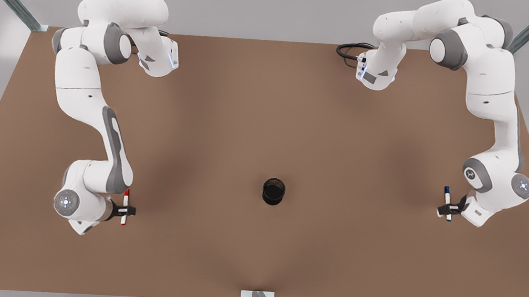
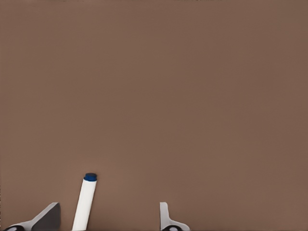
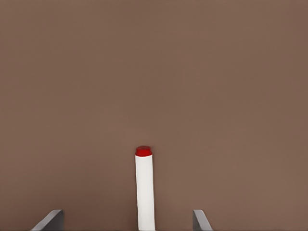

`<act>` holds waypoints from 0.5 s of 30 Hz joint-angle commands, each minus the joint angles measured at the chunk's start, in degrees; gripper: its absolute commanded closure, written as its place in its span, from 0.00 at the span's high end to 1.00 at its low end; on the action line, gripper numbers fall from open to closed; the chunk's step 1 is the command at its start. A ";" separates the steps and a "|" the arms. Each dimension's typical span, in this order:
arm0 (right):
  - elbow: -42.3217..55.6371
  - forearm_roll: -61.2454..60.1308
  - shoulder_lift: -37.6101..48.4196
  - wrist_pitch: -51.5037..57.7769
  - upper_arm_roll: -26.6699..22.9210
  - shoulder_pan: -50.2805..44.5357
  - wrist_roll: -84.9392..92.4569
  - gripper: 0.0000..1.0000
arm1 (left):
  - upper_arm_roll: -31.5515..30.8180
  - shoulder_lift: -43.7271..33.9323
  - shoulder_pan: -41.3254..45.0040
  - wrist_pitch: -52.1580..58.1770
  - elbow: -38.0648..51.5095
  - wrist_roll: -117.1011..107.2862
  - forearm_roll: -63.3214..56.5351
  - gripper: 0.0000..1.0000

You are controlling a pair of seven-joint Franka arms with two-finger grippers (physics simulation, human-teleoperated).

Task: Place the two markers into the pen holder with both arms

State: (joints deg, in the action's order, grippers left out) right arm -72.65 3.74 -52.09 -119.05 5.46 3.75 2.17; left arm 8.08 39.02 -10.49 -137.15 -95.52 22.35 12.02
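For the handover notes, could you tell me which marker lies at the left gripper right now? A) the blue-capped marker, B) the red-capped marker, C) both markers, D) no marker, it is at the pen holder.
A: the left wrist view shows the blue-capped marker between the left gripper fingers, which stand apart; in the front view this is the arm on the front view's right.

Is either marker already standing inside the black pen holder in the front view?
No: the pen holder stands alone mid-table, while the red marker and blue marker sit at the grippers far to either side.
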 commanded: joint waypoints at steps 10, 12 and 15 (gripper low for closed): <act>-0.03 0.13 -1.61 -4.09 -0.09 0.29 -1.37 0.66 | 0.01 5.54 -0.93 -8.58 1.66 32.85 0.11 0.71; -0.30 0.04 -1.61 -5.40 -0.09 0.29 -1.37 0.65 | 0.01 6.25 -1.72 -8.58 1.83 32.93 0.02 0.68; -0.91 0.04 -1.61 -5.49 -0.09 0.29 -1.37 0.61 | 0.01 6.69 -2.07 -8.58 1.92 32.93 0.11 0.64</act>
State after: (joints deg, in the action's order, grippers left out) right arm -73.41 3.86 -53.83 -123.56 5.36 4.04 1.31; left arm 8.08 45.65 -12.47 -145.00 -93.71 41.07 12.15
